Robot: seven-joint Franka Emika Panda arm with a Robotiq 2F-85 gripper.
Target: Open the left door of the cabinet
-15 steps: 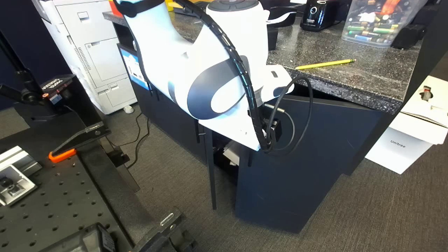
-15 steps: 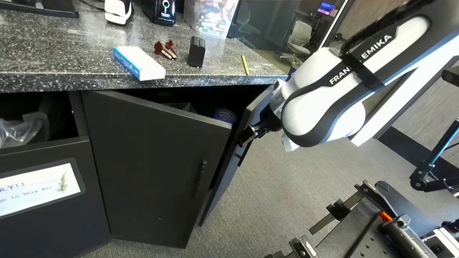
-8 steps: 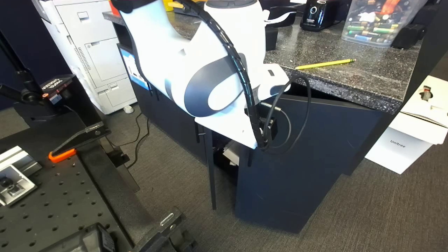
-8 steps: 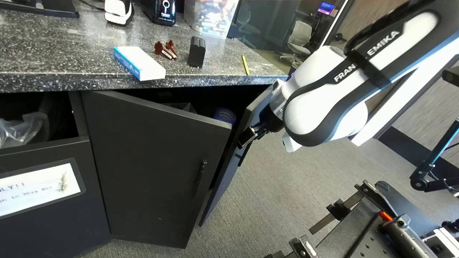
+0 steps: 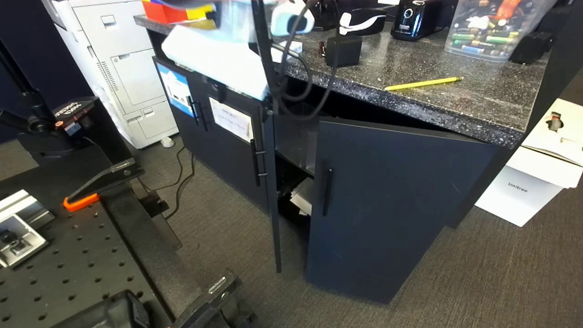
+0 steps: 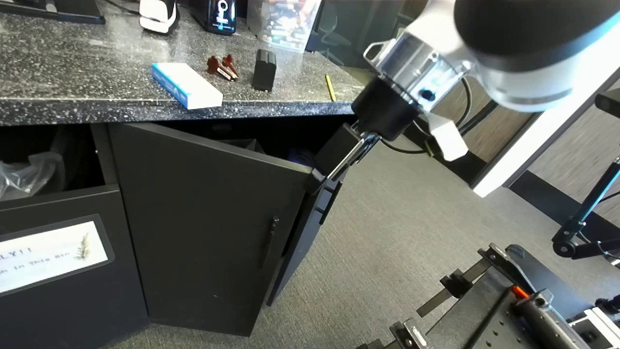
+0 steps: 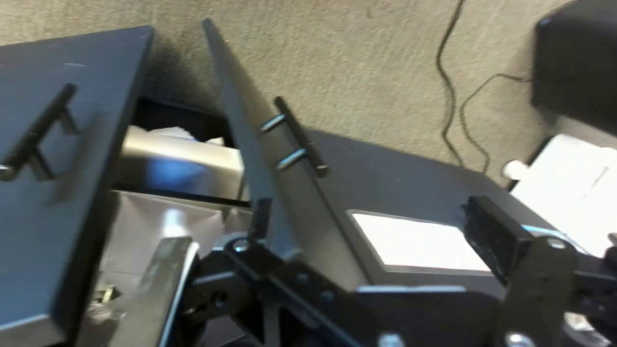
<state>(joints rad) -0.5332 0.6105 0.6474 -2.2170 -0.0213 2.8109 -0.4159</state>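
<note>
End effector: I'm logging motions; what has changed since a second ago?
The end effector swung from in front of the right door to near the free edge of the left door; its jaws stand open, nothing gripped. Both doors stayed ajar, the pencil in place.

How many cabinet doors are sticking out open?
2. In an exterior view, the left door stands out beside the printed sheet, and the right door shows as a narrow slab past it. The arm may hide more.
</note>
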